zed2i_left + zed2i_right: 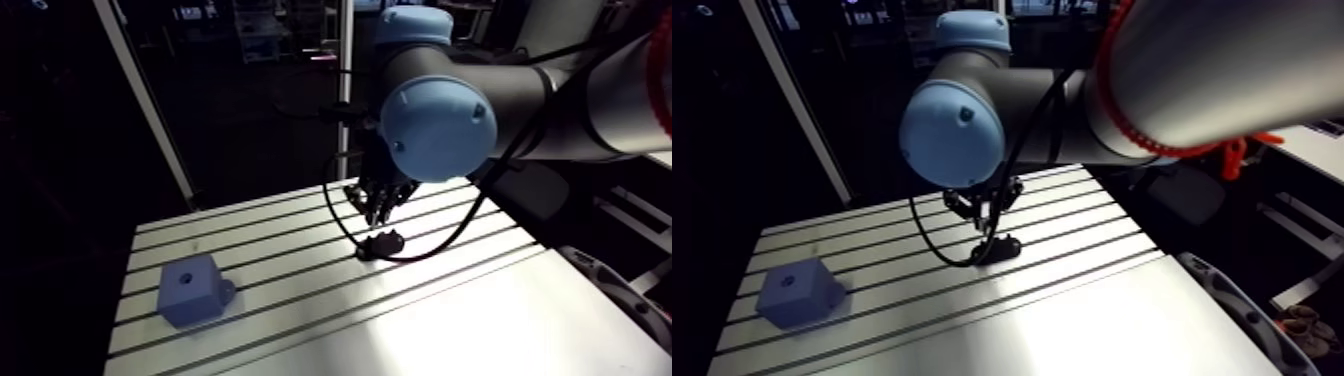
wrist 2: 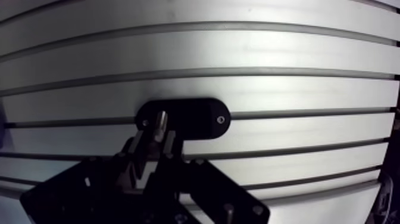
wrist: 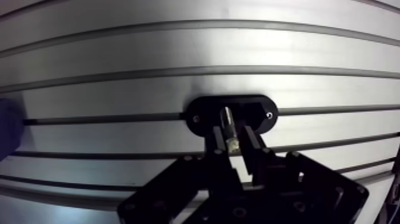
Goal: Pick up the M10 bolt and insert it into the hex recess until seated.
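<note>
Arm and wrist views, one moment. **Bench** (image 1: 450, 320): slotted aluminium top, parallel grooves running its length. **Arm** (image 1: 440, 125): grey links w/ light-blue joint cap, reaching down over the mid-bench.

**Blue block** (image 1: 190, 290): cube-like, sits flat on the bench near one edge, well apart from the arm's working spot. It has a small round hole (image 1: 186, 278) in the upper face and a low tab at its base on the side toward the arm.

**End effector** (image 3: 234, 136): black, two-fingered, poised directly above the black plate. Clenched – its fingers (image 3: 218, 142) are drawn in narrow and grasp the M10 bolt, one on each side.

**Black plate** (image 3: 205, 110): flat oval fixture lying on the bench and straddling one groove. In the wrist view it is just ahead of the fingertips.

**M10 bolt** (image 3: 228, 119): metallic, held between the fingers, its long axis pointing down at approx. the plate's centre. Its far end is a little above the plate.

**Screw** (image 3: 269, 115): small, bright-rimmed, near one end of the plate, w/ a second (image 3: 196, 119) near the opposite end – the bolt stands between the two.
</note>
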You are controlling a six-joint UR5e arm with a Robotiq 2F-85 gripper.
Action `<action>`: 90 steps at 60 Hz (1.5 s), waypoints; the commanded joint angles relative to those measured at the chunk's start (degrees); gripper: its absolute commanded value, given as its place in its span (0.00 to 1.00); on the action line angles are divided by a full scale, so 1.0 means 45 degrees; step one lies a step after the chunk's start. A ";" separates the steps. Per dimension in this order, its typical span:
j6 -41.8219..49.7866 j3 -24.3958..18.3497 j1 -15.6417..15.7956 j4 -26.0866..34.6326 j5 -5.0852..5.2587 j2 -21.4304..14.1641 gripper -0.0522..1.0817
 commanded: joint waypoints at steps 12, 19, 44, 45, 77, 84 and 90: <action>-0.0138 -0.2436 0.0300 0.3842 0.0346 -0.1298 0.80; -0.0976 -0.3455 0.1124 0.4894 0.0463 -0.1402 0.83; -0.2384 -0.6260 0.3482 0.8764 0.0131 -0.0618 0.86; -0.2369 -0.6486 0.3749 0.8980 0.0018 -0.0391 0.87; -0.1361 -0.9018 0.6058 1.0056 -0.1005 0.1459 0.90; -0.1233 -0.9046 0.6557 0.9995 -0.1207 0.1693 0.92; -0.1216 -0.9098 0.6661 1.0014 -0.1268 0.1790 0.92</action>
